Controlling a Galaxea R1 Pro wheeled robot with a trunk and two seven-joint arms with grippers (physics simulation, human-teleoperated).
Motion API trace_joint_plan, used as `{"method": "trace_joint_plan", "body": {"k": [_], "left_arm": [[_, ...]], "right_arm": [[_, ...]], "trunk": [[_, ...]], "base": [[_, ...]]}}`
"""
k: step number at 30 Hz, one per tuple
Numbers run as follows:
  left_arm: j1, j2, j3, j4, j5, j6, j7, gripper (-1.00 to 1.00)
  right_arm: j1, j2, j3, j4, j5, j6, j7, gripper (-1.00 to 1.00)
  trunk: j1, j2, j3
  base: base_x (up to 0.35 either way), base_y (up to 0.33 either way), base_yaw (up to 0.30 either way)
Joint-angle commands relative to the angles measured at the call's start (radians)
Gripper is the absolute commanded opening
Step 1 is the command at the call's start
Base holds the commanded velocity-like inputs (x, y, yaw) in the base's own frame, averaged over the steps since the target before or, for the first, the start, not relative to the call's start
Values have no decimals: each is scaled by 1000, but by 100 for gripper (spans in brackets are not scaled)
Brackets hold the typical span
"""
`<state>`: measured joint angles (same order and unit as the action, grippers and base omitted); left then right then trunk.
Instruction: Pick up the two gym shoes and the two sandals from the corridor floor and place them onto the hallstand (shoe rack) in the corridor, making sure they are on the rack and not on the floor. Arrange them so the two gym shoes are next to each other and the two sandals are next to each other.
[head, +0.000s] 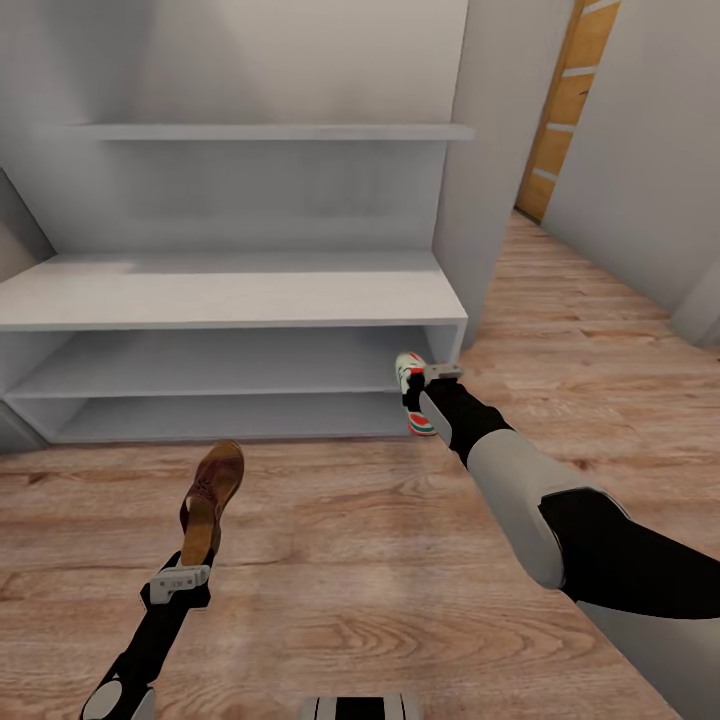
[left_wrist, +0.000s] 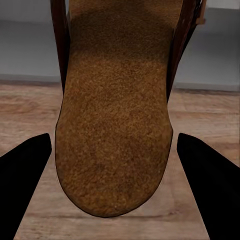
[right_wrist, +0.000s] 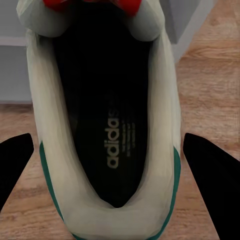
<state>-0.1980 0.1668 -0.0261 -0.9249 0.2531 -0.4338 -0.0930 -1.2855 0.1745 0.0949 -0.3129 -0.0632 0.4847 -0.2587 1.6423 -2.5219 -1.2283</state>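
A dark brown sandal (head: 212, 495) with a tan footbed (left_wrist: 115, 125) is held up off the corridor floor (head: 350, 560), toe toward the hallstand (head: 230, 290). My left gripper (head: 192, 560) is at its heel, closed; the black fingers (left_wrist: 25, 170) hold the sandal on both sides. A white gym shoe (head: 412, 392) with green trim and red patches is held in the air before the rack's right end. My right gripper (head: 418, 385) holds it by the heel end, and its fingers (right_wrist: 212, 170) are closed on the gym shoe's (right_wrist: 100, 125) sides. The rack's top and both shelves are bare.
A thin floating wall shelf (head: 270, 132) hangs above the rack. A grey wall corner (head: 490, 180) stands just right of the rack, with a wooden door (head: 565, 100) down the corridor beyond. Open plank floor stretches to the right.
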Motion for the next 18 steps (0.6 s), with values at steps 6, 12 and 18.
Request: {"method": "trace_joint_plan", "body": {"k": [6, 12, 18], "left_arm": [[0, 0, 0, 0, 0, 0, -1, -100], [0, 0, 0, 0, 0, 0, -1, -100], [0, 0, 0, 0, 0, 0, -1, -100]], "right_arm": [[0, 0, 0, 0, 0, 0, 0, -100], [1, 0, 0, 0, 0, -1, 0, -100], [3, 0, 0, 0, -1, -2, 0, -100]], "trunk": [[0, 0, 0], [0, 0, 0], [0, 0, 0]], "base": [[208, 0, 0], [61, 0, 0], [18, 0, 0]]}}
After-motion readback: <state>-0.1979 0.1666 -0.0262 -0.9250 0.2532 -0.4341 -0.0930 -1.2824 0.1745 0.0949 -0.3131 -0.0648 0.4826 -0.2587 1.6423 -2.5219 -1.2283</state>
